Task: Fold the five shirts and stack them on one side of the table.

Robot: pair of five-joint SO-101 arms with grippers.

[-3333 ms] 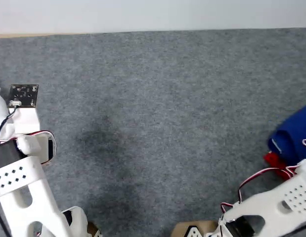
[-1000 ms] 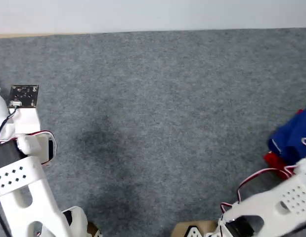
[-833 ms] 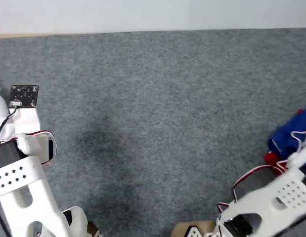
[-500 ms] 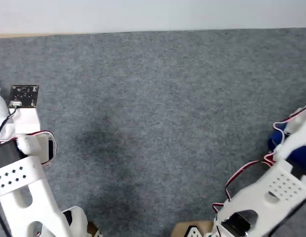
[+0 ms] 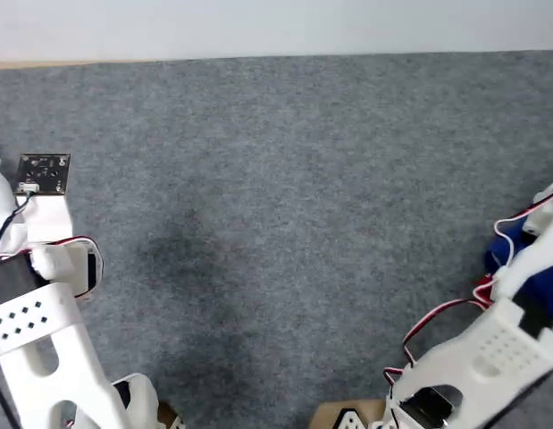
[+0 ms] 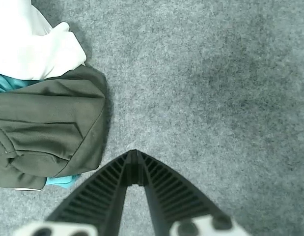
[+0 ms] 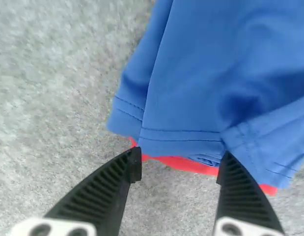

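1. Over at the right edge of the grey felt-covered table, I have the right gripper hanging with its black jaws spread wide, holding nothing.
2. Dead ahead of those jaws lies the crumpled blue cotton shirt. Its stitched hem faces the tips and runs crosswise from one jaw to the other, so the opening straddles that edge.
3. A thin strip of red fabric shirt peeks out from under the blue hem, right between the tips. I can't tell whether the tips touch any cloth yet.
4. From the high camera, the blue bundle sits at the table's right edge, half hidden behind the white right arm. That arm is plainly the nearer one.
5. On the other side, the left gripper has its jaws pressed together on nothing, above bare felt.
6. A heap sits near its tips but apart from them: a dark olive shirt, a white shirt against it, and a teal shirt poking out beneath.
7. My read: the blue hem is the grab, straight forward. The danger is pinching the red layer along with it.
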